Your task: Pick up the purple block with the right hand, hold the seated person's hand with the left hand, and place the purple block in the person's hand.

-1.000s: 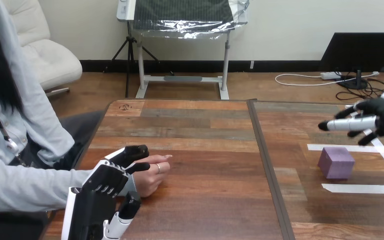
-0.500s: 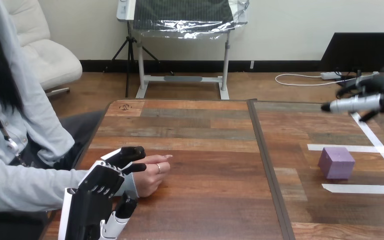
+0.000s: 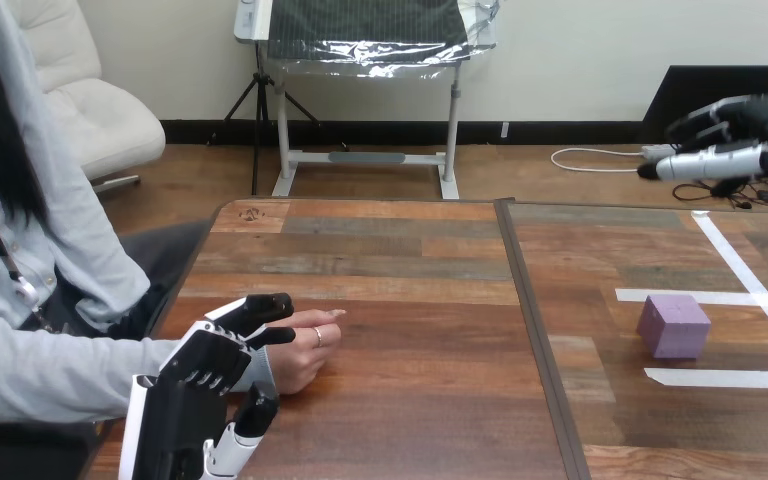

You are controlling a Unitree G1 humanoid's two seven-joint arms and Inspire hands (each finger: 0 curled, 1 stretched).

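Since right hand hangs released, far beyond purple block, bring it nearer, down, straddling opposite faces; left hand grip: cannot tell.

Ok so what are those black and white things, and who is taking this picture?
The picture comes from a camera on a robot's head, looking down at a wooden table. So the black and white things are the robot's own hands. Its left robot hand is at the bottom left, over the wrist of a person who sits at that side. The person's hand rests on the table. I can't tell whether the robot is really gripping it. The right robot hand is up in the air at the top right, open and holding nothing. On the table's right side sits a purple block, between strips of white tape. The block has not been picked up yet.
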